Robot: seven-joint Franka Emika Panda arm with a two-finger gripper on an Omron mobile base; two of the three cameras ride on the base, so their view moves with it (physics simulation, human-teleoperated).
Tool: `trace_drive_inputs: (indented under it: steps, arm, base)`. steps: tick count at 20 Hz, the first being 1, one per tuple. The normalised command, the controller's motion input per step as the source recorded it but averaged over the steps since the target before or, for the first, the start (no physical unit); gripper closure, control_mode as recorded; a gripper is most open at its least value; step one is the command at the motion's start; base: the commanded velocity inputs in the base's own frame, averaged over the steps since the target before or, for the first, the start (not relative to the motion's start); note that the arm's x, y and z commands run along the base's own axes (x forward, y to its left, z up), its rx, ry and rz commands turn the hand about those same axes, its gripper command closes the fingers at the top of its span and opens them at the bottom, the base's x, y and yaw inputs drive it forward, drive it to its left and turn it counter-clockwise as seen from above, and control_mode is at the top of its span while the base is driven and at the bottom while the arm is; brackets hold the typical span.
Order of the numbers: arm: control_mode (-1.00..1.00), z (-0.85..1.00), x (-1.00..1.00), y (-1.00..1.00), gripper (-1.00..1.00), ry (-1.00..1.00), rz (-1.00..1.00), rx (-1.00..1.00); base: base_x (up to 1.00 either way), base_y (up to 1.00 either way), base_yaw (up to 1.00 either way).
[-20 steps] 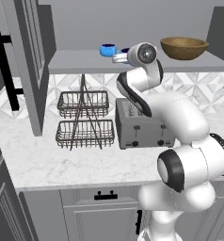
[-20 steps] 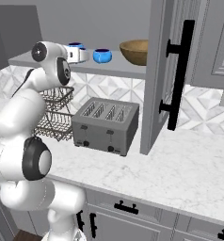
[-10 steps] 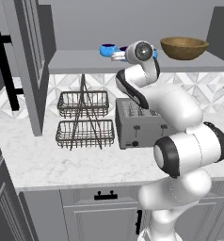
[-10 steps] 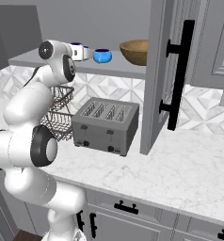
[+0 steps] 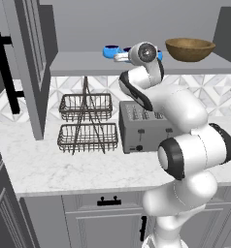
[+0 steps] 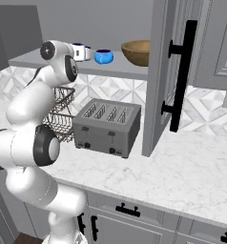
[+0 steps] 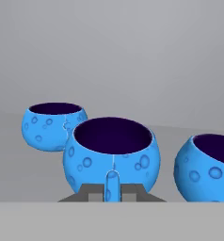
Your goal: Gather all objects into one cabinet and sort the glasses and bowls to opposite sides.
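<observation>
Middle cup point(image 7: 111, 158): squat, bright blue w/ pitted dimples, dark inside.

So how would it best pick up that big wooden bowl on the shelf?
Probably by the rim. The wooden bowl is wide and shallow, likely too broad to span, so the end effector could pinch one wall edge, coming from the open front of the cabinet shelf, one finger inside.

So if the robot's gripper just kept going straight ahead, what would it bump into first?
Most likely the middle blue cup, which sits dead ahead of the gripper on the cabinet shelf. It is very near, right at the fingers.
</observation>
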Motion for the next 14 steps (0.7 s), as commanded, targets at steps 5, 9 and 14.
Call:
trace_drive_inputs:
  steps: [5,9,14]
  arm:
    - [-1.0,0.0,0.36,0.0,1.0,0.0,0.0,0.0]
    - [-1.0,0.0,0.2,0.0,-1.0,0.0,0.0,0.0]
    - [-1.0,0.0,0.01,0.0,-1.0,0.0,0.0,0.0]
  base:
    - [0.0,0.0,0.0]
    - [0.0,0.0,0.0]
    - [0.0,0.0,0.0]
